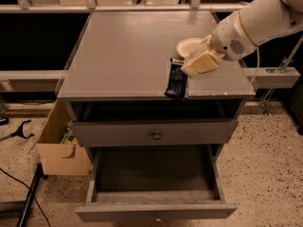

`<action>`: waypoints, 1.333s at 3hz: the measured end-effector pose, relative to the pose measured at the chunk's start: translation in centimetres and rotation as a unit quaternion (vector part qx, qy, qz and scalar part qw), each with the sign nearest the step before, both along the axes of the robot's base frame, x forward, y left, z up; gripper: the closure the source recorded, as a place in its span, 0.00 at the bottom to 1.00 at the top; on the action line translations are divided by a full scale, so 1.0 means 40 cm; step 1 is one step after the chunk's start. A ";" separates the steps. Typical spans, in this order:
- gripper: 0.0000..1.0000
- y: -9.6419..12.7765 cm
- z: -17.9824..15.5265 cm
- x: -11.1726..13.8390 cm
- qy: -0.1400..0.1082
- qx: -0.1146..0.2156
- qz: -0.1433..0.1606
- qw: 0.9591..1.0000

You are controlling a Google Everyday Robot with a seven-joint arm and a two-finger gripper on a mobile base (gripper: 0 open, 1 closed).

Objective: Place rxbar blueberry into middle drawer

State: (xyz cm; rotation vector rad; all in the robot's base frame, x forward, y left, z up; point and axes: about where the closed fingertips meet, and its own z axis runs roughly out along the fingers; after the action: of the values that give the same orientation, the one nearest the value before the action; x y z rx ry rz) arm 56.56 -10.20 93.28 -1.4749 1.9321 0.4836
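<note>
Jaws closed, the gripper (200, 61) holding the rxbar blueberry (176, 81) above the cabinet top (128, 51).

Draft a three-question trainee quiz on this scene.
1. Where is the rxbar blueberry?
2. True or false: the middle drawer stands pulled open.
3. The end effector is closest to: A) the rxbar blueberry and the cream bowl; B) the cardboard box; C) the round drawer knob.

Key
1. In the gripper, above the cabinet top, near its front edge.
2. False.
3. A.
</note>
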 end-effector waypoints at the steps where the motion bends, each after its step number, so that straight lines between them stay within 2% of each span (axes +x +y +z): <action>1: 1.00 0.000 0.000 0.000 0.000 0.000 0.000 1.000; 2: 1.00 -0.005 -0.047 -0.017 -0.001 -0.014 0.013 1.000; 4: 1.00 -0.058 -0.136 -0.077 -0.004 -0.019 0.008 1.000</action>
State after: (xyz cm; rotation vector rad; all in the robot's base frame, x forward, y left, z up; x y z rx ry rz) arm 53.49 -12.51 87.84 -1.5161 1.9338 0.4484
